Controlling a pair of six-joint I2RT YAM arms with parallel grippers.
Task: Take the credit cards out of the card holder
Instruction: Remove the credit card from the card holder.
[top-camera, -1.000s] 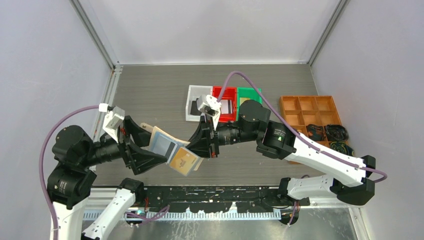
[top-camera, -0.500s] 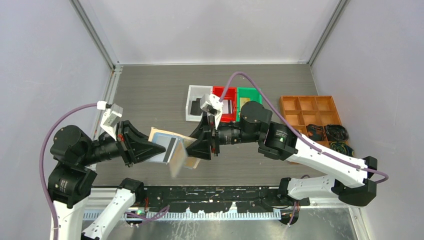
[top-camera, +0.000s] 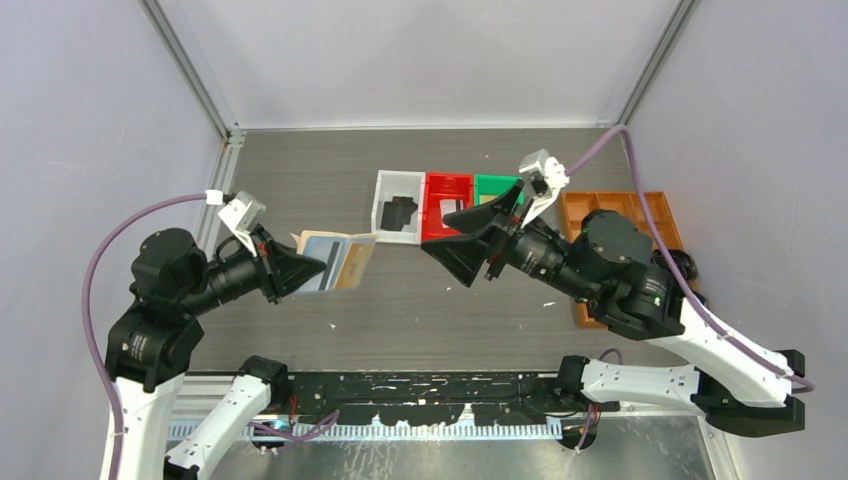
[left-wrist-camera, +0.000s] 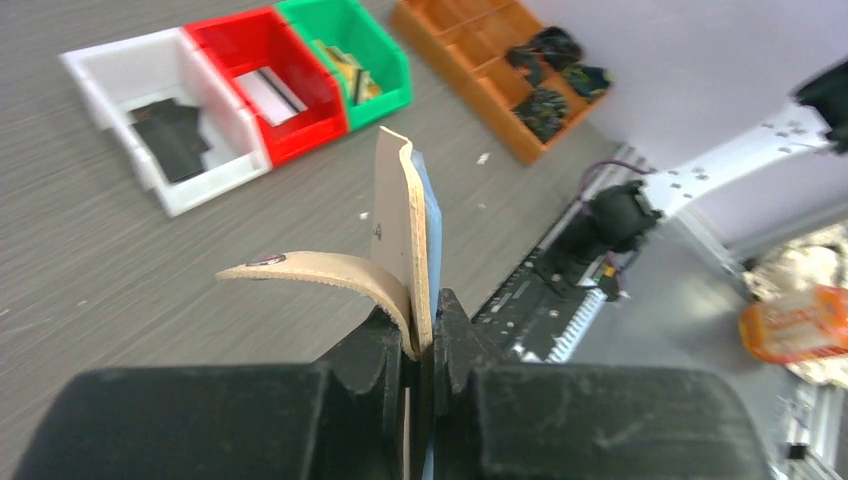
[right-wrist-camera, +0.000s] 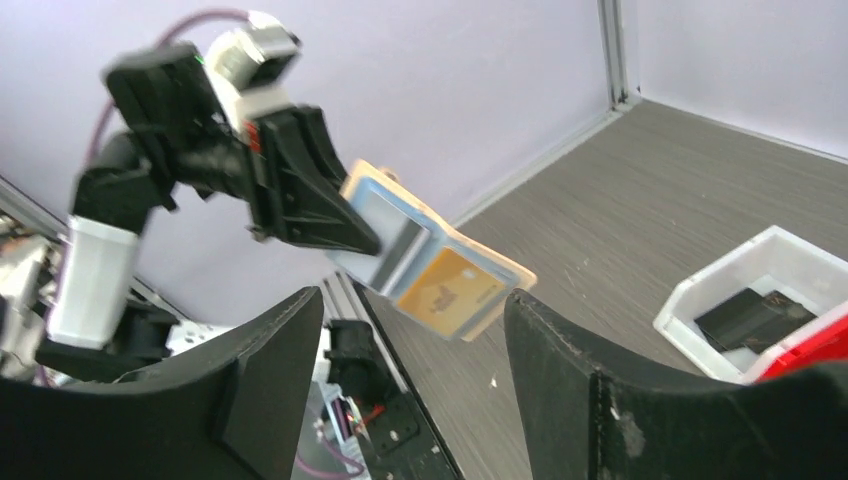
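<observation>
Right fingers (top-camera: 462, 262) withdrew, apart; left fingers (top-camera: 295, 272) clamp card holder (top-camera: 335, 260), long axis rightward.

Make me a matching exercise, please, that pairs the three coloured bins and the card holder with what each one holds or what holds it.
Things:
1. white bin
2. red bin
3. green bin
4. card holder

States:
A. pinched in the shut left gripper, off the table
B. holds gold-toned cards
C. holds black cards
D. holds a white card with a dark stripe

Pairs: 1-C; 2-D; 3-B; 4-A
</observation>
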